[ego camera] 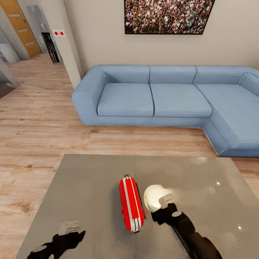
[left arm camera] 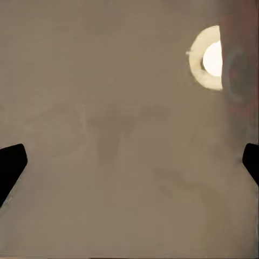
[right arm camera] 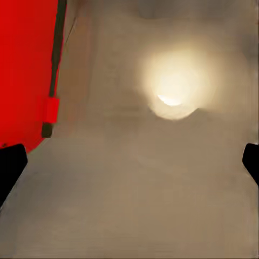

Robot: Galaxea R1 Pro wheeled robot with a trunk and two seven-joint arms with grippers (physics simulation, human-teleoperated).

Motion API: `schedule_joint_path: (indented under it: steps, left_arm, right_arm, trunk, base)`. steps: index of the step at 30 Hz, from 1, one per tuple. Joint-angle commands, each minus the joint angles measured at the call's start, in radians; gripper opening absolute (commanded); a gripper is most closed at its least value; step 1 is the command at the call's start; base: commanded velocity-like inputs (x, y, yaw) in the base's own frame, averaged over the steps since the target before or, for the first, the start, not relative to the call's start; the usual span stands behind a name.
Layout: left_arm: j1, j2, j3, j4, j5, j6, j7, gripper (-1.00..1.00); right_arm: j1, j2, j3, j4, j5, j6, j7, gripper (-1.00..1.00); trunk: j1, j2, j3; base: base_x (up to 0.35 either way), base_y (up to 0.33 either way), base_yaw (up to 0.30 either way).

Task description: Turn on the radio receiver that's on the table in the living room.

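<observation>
Radio (ego camera: 132, 208) upright on table (ego camera: 90, 187), sofa (ego camera: 165, 100) beyond.
Right gripper (ego camera: 160, 216) just beside radio; both grippers' jaws spread wide, left gripper (ego camera: 59, 242) well apart.

I see a blue L-shaped sofa (ego camera: 169, 99) on light wood plank floor (ego camera: 36, 118), a crowd picture (ego camera: 167, 16) on the beige wall (ego camera: 100, 39) above it, and a hallway with an orange door (ego camera: 21, 25) far left.

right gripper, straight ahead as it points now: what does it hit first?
Likely bare table, at the lamp glare. The radio sits off to one side of the open fingers, beside that line; depth is unclear.
</observation>
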Motion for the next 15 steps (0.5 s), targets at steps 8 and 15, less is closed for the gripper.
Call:
schedule_joint_path:
  steps: [8,15]
  left_arm:
    - [-0.103,0.016,-0.005,-0.058,-0.034,0.155,0.004,1.0]
    - [-0.109,0.014,-0.01,-0.047,-0.143,0.12,0.003,1.0]
  right_arm:
    - [-0.133,0.02,-0.007,-0.086,-0.002,0.145,-0.001,1.0]
    - [-0.139,0.025,-0.006,-0.167,-0.001,0.206,-0.005,1.0]
  trunk:
    - [0.0,0.0,0.0]
    - [0.0,0.0,0.0]
  base:
    - [0.0,0.0,0.0]
    - [0.0,0.0,0.0]
